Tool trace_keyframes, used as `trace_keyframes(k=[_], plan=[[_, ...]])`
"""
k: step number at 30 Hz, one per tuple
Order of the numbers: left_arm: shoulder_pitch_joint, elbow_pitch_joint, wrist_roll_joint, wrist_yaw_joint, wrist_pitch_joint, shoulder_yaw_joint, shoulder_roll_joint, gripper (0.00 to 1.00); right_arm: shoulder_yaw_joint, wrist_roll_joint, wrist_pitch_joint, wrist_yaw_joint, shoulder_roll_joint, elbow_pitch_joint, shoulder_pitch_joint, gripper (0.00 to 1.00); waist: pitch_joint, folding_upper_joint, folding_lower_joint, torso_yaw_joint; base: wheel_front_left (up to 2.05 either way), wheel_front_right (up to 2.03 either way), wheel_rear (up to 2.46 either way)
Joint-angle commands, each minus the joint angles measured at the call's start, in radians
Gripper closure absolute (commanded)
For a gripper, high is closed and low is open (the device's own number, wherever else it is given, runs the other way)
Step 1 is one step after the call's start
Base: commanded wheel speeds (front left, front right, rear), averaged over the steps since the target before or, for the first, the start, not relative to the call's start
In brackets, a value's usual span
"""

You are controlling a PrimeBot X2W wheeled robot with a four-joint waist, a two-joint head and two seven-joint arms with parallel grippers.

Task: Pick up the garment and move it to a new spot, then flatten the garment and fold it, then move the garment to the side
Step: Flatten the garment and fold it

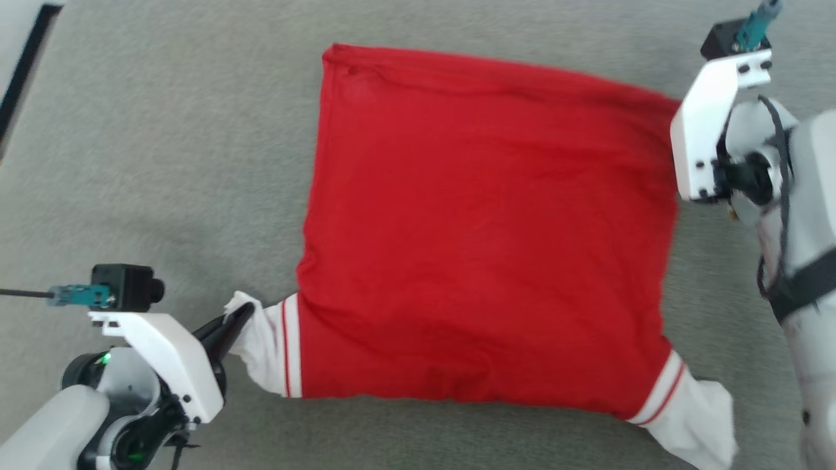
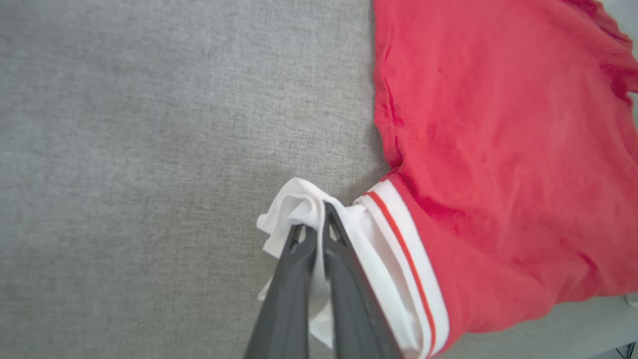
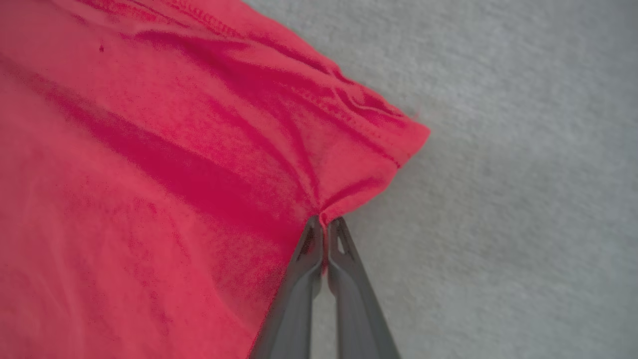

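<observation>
**Asker:** Red cloth in mid-frame, what is it?

**Me:** It is the garment [image 1: 483, 228], a thin bright red T-shirt with a squarish body and short white sleeves. It lies spread on the grey woven surface [image 1: 163, 163] at the centre of my head view.

**Asker:** And your jaws?

**Me:** My left gripper [image 2: 315, 219], at the lower left of the head view, is pinched tight on the bunched white sleeve [image 2: 294, 204], just beside its red-and-white stripes. My right gripper [image 3: 326, 224] is clamped on the red side edge near the hem corner, at the upper right of the head view. The cloth puckers at its tips.

**Asker:** The other white sleeve [image 1: 702, 424]?

**Me:** It lies loose at the lower right, well apart from both grippers.
</observation>
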Motion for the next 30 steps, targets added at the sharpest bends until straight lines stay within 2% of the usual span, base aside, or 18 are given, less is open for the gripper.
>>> trace_keyframes(k=[1,5,9,11,17,21,25,26,27,28,29,30], plan=[[0.018,-0.012,-0.007,0.01,-0.008,0.011,0.014,1.0,0.026,0.039,0.027,0.0,-0.026,-0.058,0.044,1.0,-0.021,0.0,0.0,-0.035,0.0,0.0,0.0],[0.043,-0.038,-0.018,0.031,-0.008,0.027,0.043,1.0,0.064,0.158,0.106,0.0,-0.063,-0.249,0.162,1.0,-0.037,0.0,0.0,-0.074,0.0,0.0,0.0],[0.064,-0.063,-0.025,0.049,-0.004,0.036,0.066,1.0,0.039,0.248,0.205,0.0,-0.081,-0.453,0.307,1.0,-0.047,0.0,0.0,-0.104,0.0,0.0,0.0],[0.066,-0.075,-0.026,0.055,-0.002,0.041,0.074,1.0,0.015,0.262,0.255,0.0,-0.089,-0.561,0.386,1.0,-0.048,0.0,0.0,-0.114,0.0,0.0,0.0],[0.07,-0.098,-0.028,0.064,0.007,0.045,0.088,1.0,-0.087,0.256,0.38,0.0,-0.051,-0.83,0.613,1.0,-0.043,0.0,0.0,-0.13,0.0,0.0,0.0],[0.06,-0.103,-0.023,0.062,0.01,0.04,0.085,1.0,-0.137,0.239,0.399,0.0,0.004,-0.91,0.733,1.0,-0.039,0.0,0.0,-0.128,0.0,0.0,0.0],[0.053,-0.097,-0.021,0.057,0.012,0.034,0.077,1.0,-0.156,0.206,0.339,0.0,0.054,-0.88,0.807,1.0,-0.037,0.0,0.0,-0.122,0.0,0.0,0.0],[0.052,-0.095,-0.021,0.056,0.012,0.033,0.075,1.0,-0.152,0.187,0.308,0.0,0.052,-0.865,0.813,0.91,-0.036,0.0,0.0,-0.12,0.0,0.0,0.0],[0.052,-0.093,-0.021,0.056,0.011,0.032,0.073,1.0,-0.144,0.176,0.276,0.0,0.053,-0.842,0.817,0.61,-0.036,0.0,0.0,-0.118,0.0,0.0,0.0],[0.052,-0.09,-0.02,0.054,0.011,0.031,0.071,1.0,-0.14,0.178,0.244,0.0,0.068,-0.812,0.823,0.24,-0.036,0.0,0.0,-0.118,0.0,0.0,0.0],[0.052,-0.09,-0.02,0.054,0.011,0.031,0.071,1.0,-0.14,0.178,0.244,0.0,0.068,-0.812,0.823,0.24,-0.036,0.0,0.0,-0.118,0.0,0.0,0.0],[0.051,-0.088,-0.02,0.052,0.011,0.029,0.068,1.0,-0.14,0.17,0.219,0.0,0.075,-0.786,0.825,0.0,-0.036,0.0,0.0,-0.116,0.0,0.0,0.0]])
